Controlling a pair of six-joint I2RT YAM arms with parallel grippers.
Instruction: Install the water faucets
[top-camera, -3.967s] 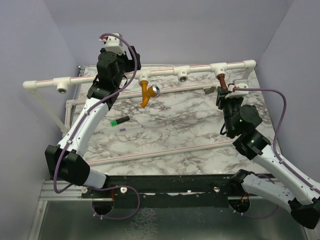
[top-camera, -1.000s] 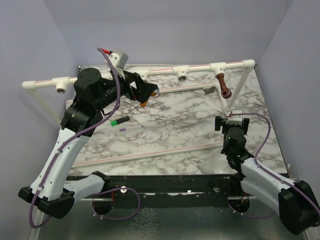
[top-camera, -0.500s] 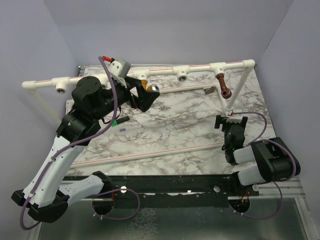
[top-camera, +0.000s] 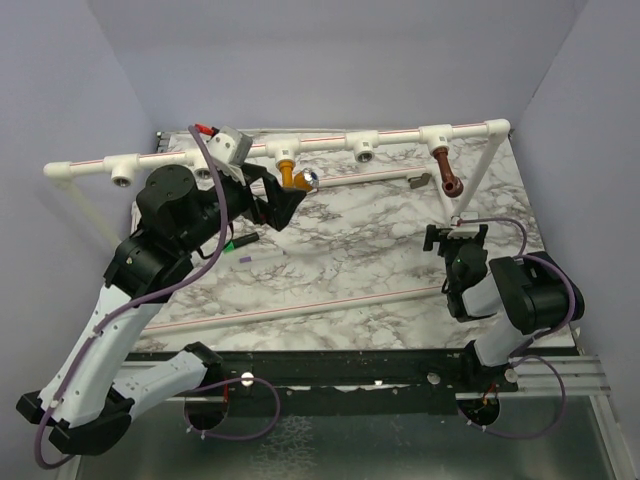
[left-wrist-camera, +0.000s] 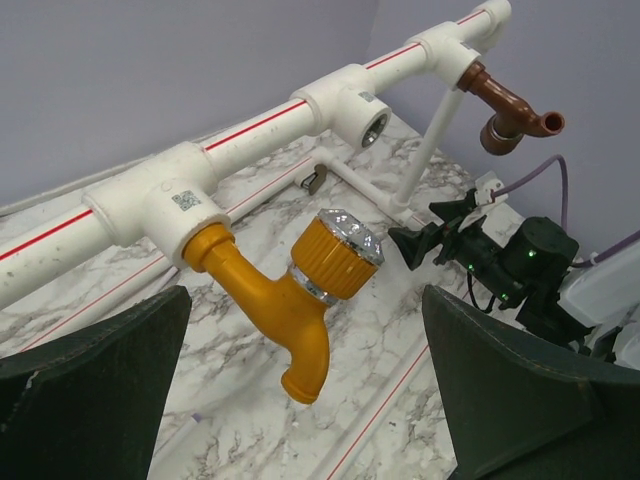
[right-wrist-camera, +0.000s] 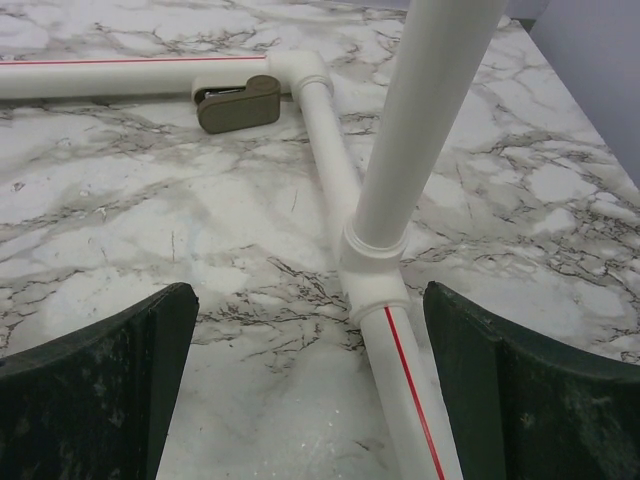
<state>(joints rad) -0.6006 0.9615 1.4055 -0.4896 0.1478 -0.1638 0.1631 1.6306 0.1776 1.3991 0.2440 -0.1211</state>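
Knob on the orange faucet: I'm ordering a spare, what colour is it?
Orange knob with a shiny silver cap, clearest in the left wrist view.

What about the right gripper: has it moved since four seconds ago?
Yes. The right gripper has retreated downward in the top view, away from the brown faucet on the white pipe.

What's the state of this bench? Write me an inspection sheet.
Surface: grey-veined white marble-look tabletop, thin white pipes lying on it.
Job's things: orange-yellow plastic faucet with shiny silver-capped orange knob and dark reddish-brown plastic faucet, both mounted in T-fittings of the raised white pipe rail.
Clutter: green marker pen; olive-brown clip.
Grippers: left gripper open, facing the orange-yellow faucet, apart from it; right gripper open, empty.
Cables: purple cables looping along both arms.
Surroundings: plain lilac-grey walls.
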